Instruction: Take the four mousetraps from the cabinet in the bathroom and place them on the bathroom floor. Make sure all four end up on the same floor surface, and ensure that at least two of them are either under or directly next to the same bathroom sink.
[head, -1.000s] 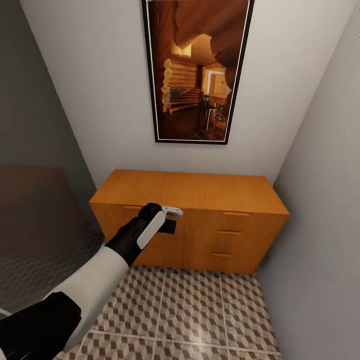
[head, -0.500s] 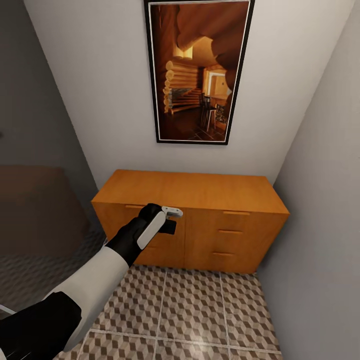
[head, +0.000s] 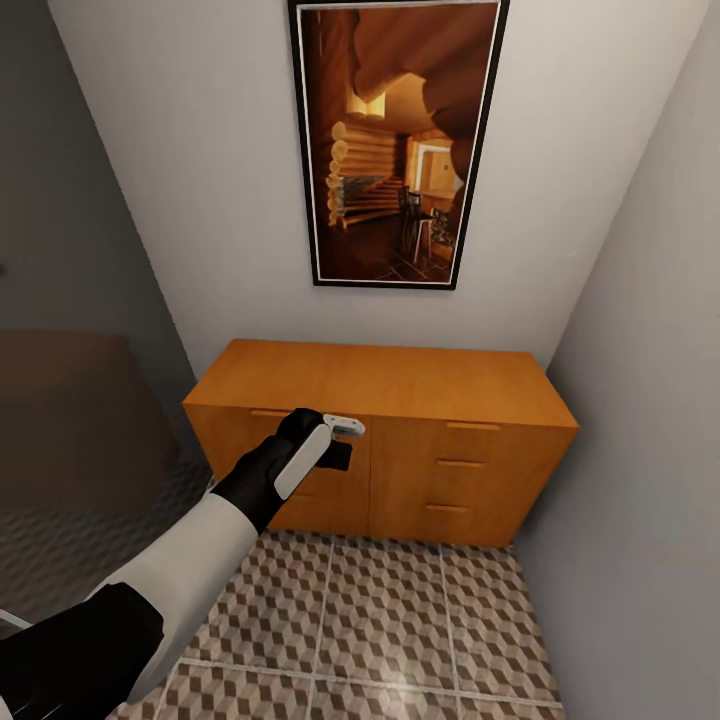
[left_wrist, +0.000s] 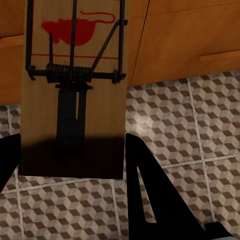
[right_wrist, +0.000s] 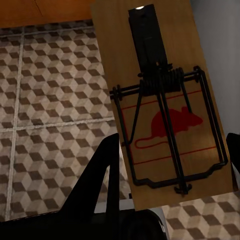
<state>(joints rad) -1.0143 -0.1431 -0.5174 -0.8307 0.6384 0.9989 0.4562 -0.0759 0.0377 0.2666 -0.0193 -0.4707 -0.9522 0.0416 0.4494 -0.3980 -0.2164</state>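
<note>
The orange-brown cabinet (head: 385, 385) stands against the back wall with its fronts closed. My left gripper (head: 340, 443) hovers in front of the cabinet's left half, above the bathroom floor (head: 380, 620). In the left wrist view it (left_wrist: 72, 167) is shut on a wooden mousetrap (left_wrist: 75, 85) with a red mouse print, a dark spring and a wire bar. In the right wrist view my right gripper (right_wrist: 172, 172) is shut on a second mousetrap (right_wrist: 165, 107) over the cube-pattern tiles (right_wrist: 45, 90). The bathroom sink is out of view.
A tall framed picture (head: 395, 140) hangs above the cabinet. A grey wall (head: 640, 420) closes the right side and a dark wall (head: 60, 250) the left, leaving a narrow tiled strip. The cabinet's right half has small horizontal handles (head: 470, 427).
The head view has shifted very slightly since a second ago. The left arm and gripper keep the same place before the cabinet.
</note>
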